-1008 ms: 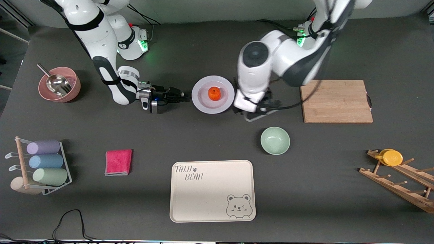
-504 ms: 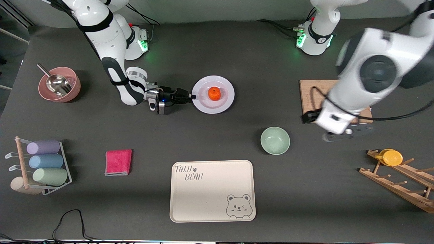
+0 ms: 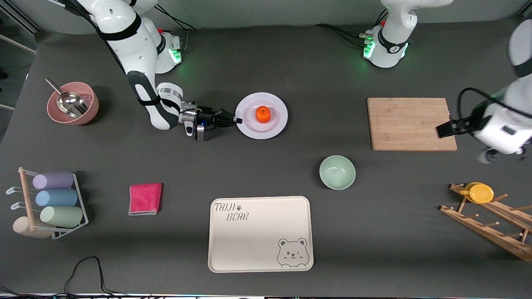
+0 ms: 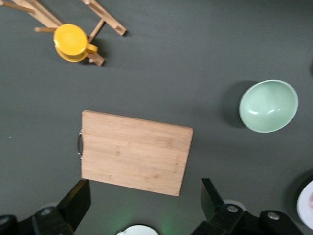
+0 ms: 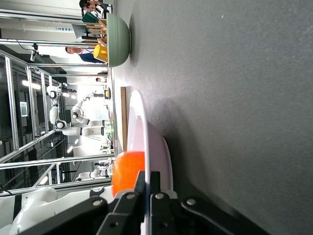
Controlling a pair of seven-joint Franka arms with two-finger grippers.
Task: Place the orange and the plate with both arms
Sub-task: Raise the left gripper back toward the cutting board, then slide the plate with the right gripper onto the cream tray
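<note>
The pale lavender plate (image 3: pixel 272 124) lies on the dark table with the orange (image 3: pixel 262 114) sitting in its middle. My right gripper (image 3: pixel 236 120) reaches in level with the table from the right arm's end and is shut on the plate's rim. In the right wrist view its fingers (image 5: pixel 155 188) pinch the rim of the plate (image 5: pixel 139 122), and the orange (image 5: pixel 127 171) shows just past them. My left gripper (image 4: pixel 144 188) hangs open and empty, high over the table beside the wooden cutting board (image 4: pixel 134 152); the left arm (image 3: pixel 501 131) is at that end.
A mint-green bowl (image 3: pixel 337 172) and a cream bear-print tray (image 3: pixel 260 234) lie nearer the front camera than the plate. The cutting board (image 3: pixel 411 123), a wooden rack with a yellow cup (image 3: pixel 480 193), a pink cloth (image 3: pixel 145 198), a cup rack (image 3: pixel 54 199) and a pink bowl with a scoop (image 3: pixel 73 104) surround them.
My left arm swung away from beside the plate, out past the cutting board. My right gripper slid forward onto the plate's rim and shut on it.
</note>
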